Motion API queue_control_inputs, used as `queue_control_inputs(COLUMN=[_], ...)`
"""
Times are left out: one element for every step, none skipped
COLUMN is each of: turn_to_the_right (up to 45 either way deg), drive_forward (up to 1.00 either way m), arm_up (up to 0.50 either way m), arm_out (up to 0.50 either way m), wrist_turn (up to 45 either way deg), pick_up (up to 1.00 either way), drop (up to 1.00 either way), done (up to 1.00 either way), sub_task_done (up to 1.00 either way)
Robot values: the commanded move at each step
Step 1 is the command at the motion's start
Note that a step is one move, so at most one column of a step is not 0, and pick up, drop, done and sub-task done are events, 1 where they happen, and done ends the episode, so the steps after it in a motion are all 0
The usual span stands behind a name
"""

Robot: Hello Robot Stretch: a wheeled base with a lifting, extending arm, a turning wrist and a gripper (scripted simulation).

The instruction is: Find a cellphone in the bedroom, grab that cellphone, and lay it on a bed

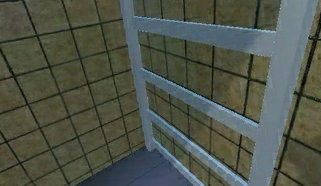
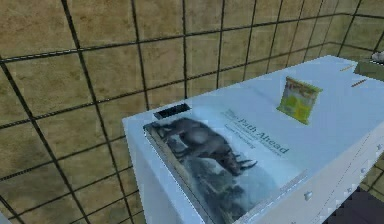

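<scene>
A small dark flat slab (image 2: 172, 110), shaped like a cellphone, lies at the far left corner of a white furniture top (image 2: 330, 125) in the arm side view. It sits just beyond the upper edge of a large book (image 2: 225, 150) whose cover bears a picture of a rhinoceros.
On the same white top lie a yellow-green packet (image 2: 298, 98), a thin pencil-like stick (image 2: 358, 83) and a dark-green thing (image 2: 375, 68) at the right edge. Brown tiled walls (image 2: 90, 70) stand behind. In the forward view a white ladder-like frame (image 1: 208, 37) leans against tiled wall over grey floor (image 1: 129, 185).
</scene>
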Motion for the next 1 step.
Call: queue_control_inputs(turn_to_the_right=[0.0], drive_forward=[0.00], arm_up=[0.38], arm_out=[0.00], wrist_turn=[0.0], pick_up=[0.00], drop=[0.00], done=[0.00], sub_task_done=[0.00])
